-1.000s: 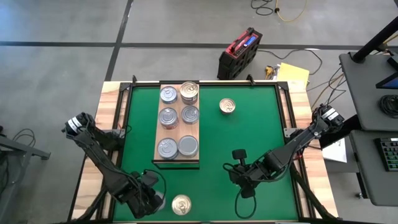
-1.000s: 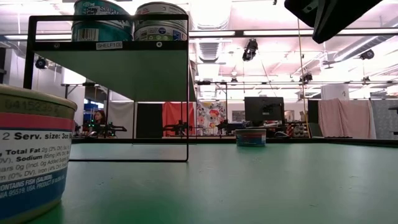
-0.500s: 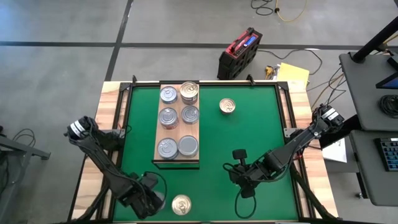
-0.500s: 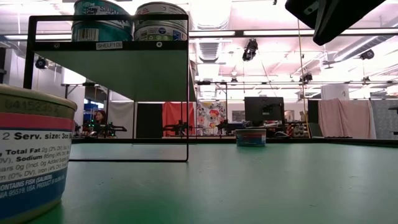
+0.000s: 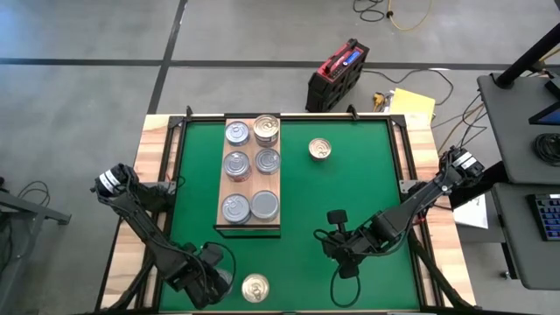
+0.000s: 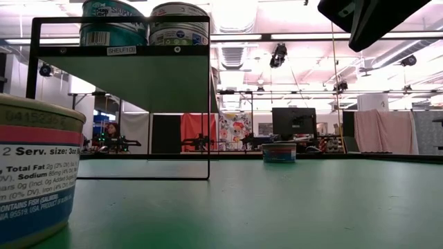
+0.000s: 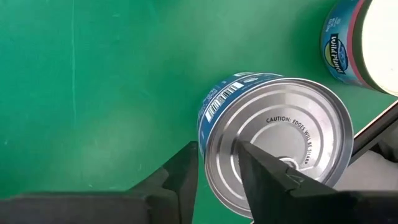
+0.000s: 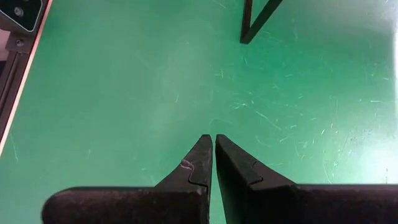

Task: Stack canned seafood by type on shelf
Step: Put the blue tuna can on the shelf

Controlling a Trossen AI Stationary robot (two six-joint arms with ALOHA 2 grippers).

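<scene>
A silver-lidded can with a blue label (image 7: 280, 134) stands on the green mat near the front left, and my left gripper (image 7: 216, 146) points down over its rim (image 5: 219, 282). Beside it sits a gold-lidded can (image 5: 255, 287), which looms large in the low view (image 6: 34, 173). Another gold-lidded can (image 5: 320, 150) stands alone farther back. The shelf (image 5: 229, 229), a raised wooden board on a black frame, carries several cans on its top (image 6: 114, 24). My right gripper (image 8: 212, 138) hangs shut over bare mat right of the shelf (image 5: 331, 248). My left gripper straddles the silver can's rim (image 7: 205, 134) on the side away from the gold-lidded can. One finger (image 7: 186, 174) is outside against the blue wall and the other (image 7: 267, 174) is over the lid. The fingers come from above, pointing down. The can's base is on the mat.
The shelf's thin black legs (image 6: 208, 104) stand on the mat. Open green mat lies between the shelf and the table's right edge. A wooden border and black rail (image 5: 402, 166) frame the mat. A red toolbox (image 5: 337, 74) lies on the floor beyond the table.
My left arm has sunk a little over the silver can at the front left. The cans, the shelf and my right arm have kept still.
</scene>
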